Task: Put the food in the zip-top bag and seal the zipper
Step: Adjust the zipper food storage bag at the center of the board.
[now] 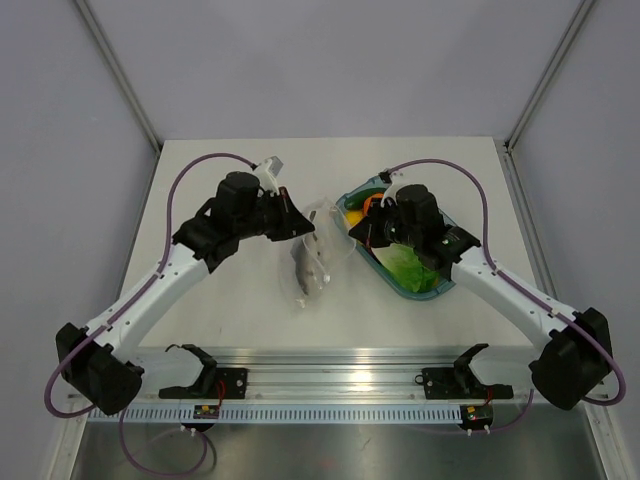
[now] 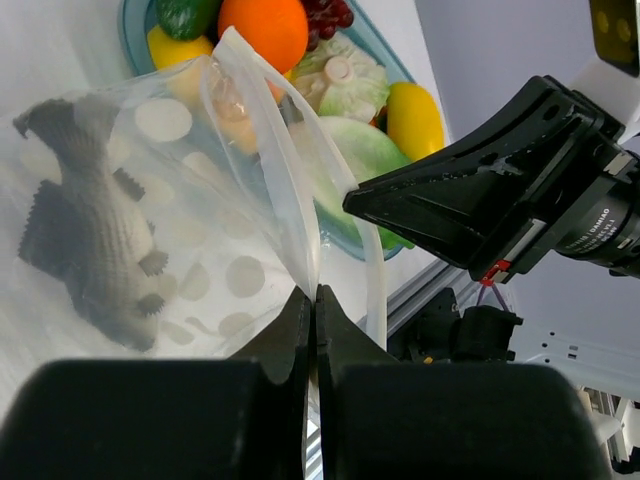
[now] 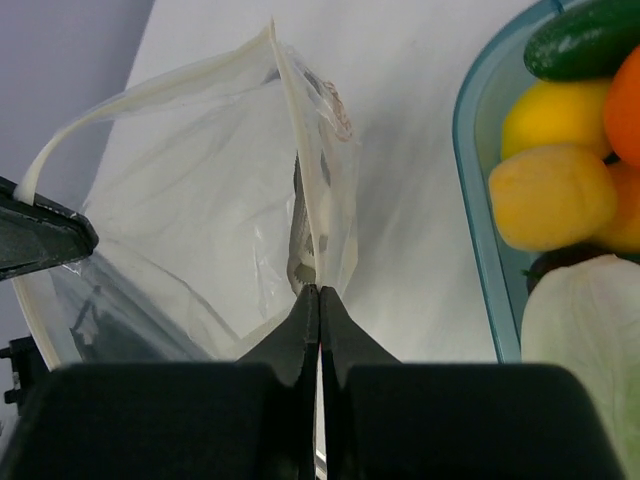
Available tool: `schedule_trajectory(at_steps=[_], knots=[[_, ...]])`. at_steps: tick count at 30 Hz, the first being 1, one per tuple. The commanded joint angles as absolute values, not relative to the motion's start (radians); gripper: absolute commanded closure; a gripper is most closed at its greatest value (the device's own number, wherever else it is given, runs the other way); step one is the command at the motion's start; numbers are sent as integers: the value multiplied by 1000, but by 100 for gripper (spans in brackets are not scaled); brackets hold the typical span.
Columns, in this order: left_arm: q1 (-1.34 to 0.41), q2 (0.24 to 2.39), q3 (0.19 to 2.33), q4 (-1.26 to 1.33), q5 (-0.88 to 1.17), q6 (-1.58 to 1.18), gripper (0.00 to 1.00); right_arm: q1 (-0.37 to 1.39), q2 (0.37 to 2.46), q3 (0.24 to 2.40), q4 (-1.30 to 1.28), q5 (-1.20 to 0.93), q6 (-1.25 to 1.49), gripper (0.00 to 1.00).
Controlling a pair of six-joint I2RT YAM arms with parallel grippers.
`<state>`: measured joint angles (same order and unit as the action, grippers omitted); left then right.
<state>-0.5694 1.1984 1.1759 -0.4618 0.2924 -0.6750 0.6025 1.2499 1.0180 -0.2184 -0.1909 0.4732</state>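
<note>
The clear zip-top bag (image 1: 315, 255) hangs between my two grippers with its mouth held apart. My left gripper (image 2: 312, 292) is shut on one side of the whitish zipper strip (image 2: 290, 190). My right gripper (image 3: 318, 290) is shut on the opposite side of the strip (image 3: 312, 200). A grey toy piece (image 2: 90, 240) lies inside the bag. In the teal tray (image 3: 478, 250) sit a cucumber (image 3: 585, 40), lemon (image 3: 555, 115), orange (image 2: 265, 28), dark grapes (image 2: 328, 12) and lettuce (image 1: 410, 265). In the top view the left gripper (image 1: 303, 222) and right gripper (image 1: 352, 235) face each other.
The teal tray (image 1: 400, 290) sits right of the bag, under the right wrist. A metal rail (image 1: 330, 372) runs along the near table edge. Grey walls enclose the white table (image 1: 230, 310) at the back and sides.
</note>
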Motion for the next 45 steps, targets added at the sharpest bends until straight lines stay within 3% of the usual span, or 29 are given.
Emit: schedule_trajectory(at_steps=[1, 12, 19, 24, 27, 30, 31, 34, 35, 39, 45], knots=[[-569, 1232, 1108, -385, 319, -699, 100, 612, 1258, 985, -219, -158, 460, 100], [-571, 1244, 1385, -538, 322, -621, 100, 612, 1203, 1118, -256, -250, 453, 100], [-571, 1298, 1214, -448, 308, -669, 100, 612, 1287, 1011, -221, -203, 443, 100], [-571, 1319, 1218, -479, 281, -661, 100, 612, 1304, 999, -235, -218, 445, 100], [-571, 1299, 1284, -538, 235, -618, 100, 611, 1261, 1052, -293, -184, 413, 77], [-571, 1299, 1302, -552, 232, -612, 100, 612, 1212, 1110, -366, -93, 379, 72], [-571, 1305, 1293, -545, 236, -615, 100, 612, 1181, 1121, -383, -60, 374, 63], [-574, 1312, 1247, -496, 276, -638, 100, 609, 1129, 1155, -465, 122, 373, 54], [-575, 1315, 1229, -474, 287, -643, 100, 607, 1120, 1163, -486, 176, 374, 45], [-583, 1322, 1210, -449, 293, -657, 100, 548, 1092, 1155, -592, 412, 393, 35], [-594, 1330, 1194, -434, 295, -655, 100, 210, 1057, 1011, -609, 280, 471, 34]])
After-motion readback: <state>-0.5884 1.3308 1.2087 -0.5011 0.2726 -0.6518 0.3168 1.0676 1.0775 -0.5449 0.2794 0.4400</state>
